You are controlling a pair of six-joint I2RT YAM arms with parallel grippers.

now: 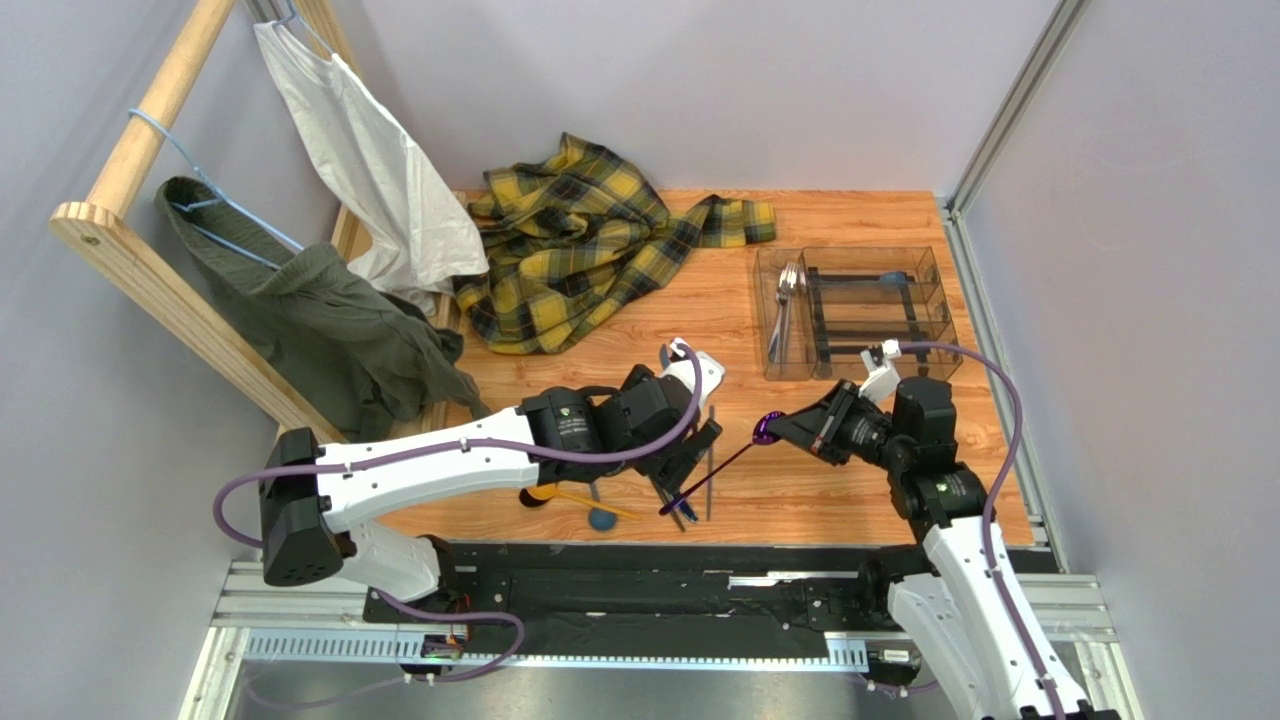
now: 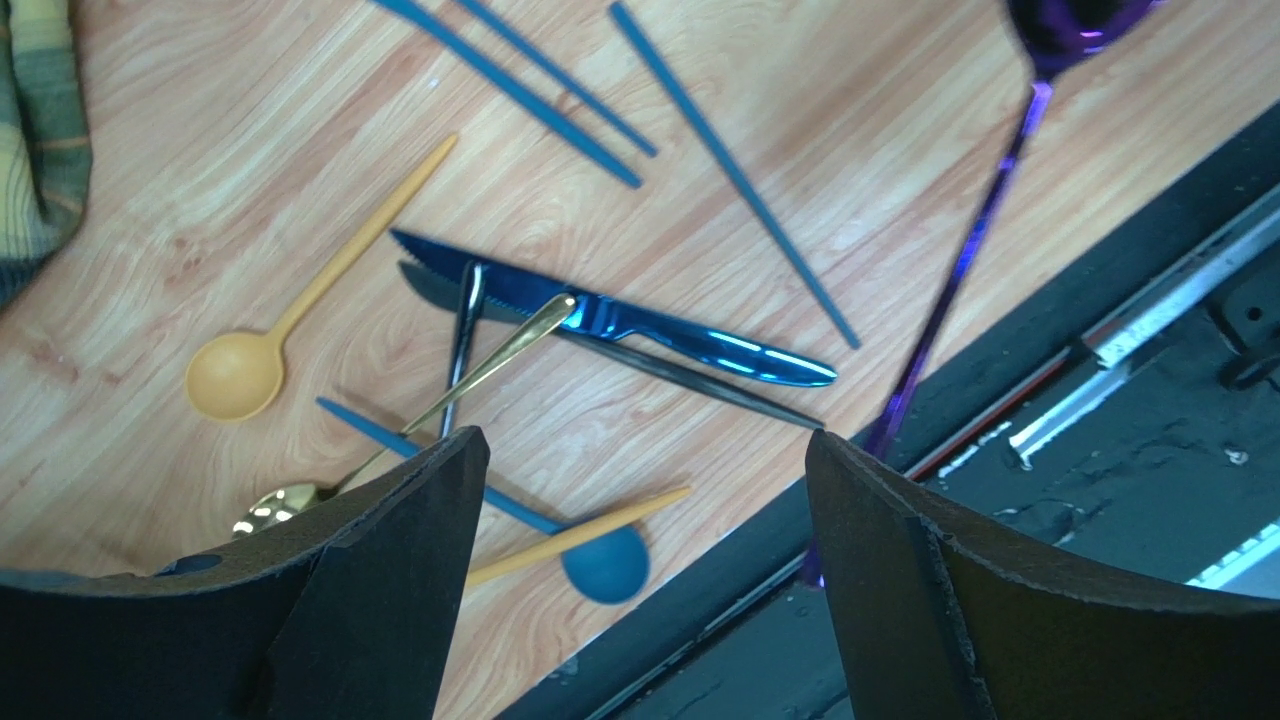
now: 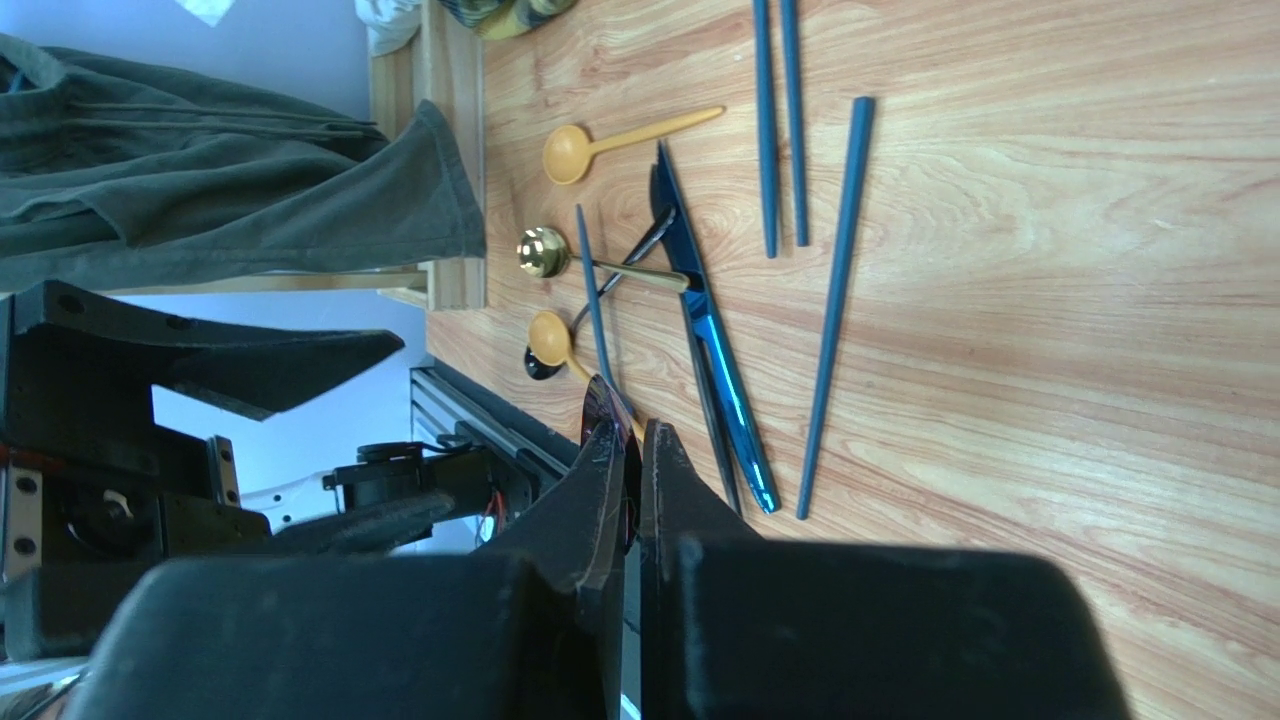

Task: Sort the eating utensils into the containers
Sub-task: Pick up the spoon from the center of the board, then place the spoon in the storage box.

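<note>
Transfer step: right tool (image 1: 787, 431) pinches the purple spoon (image 1: 721, 465); left tool (image 2: 643, 450) hangs spread above the loose cutlery (image 2: 601, 315). Next, judged: carry the spoon to its tray (image 1: 950, 323) compartment.

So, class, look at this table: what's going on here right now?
Two robot arms are sorting cutlery. The right tool is shut on a purple spoon, gripping it near the bowl end. The left tool hangs open over the loose pile: a blue knife, blue chopsticks, a yellow spoon and more. The clear tray at the far right already holds a few silver pieces.
</note>
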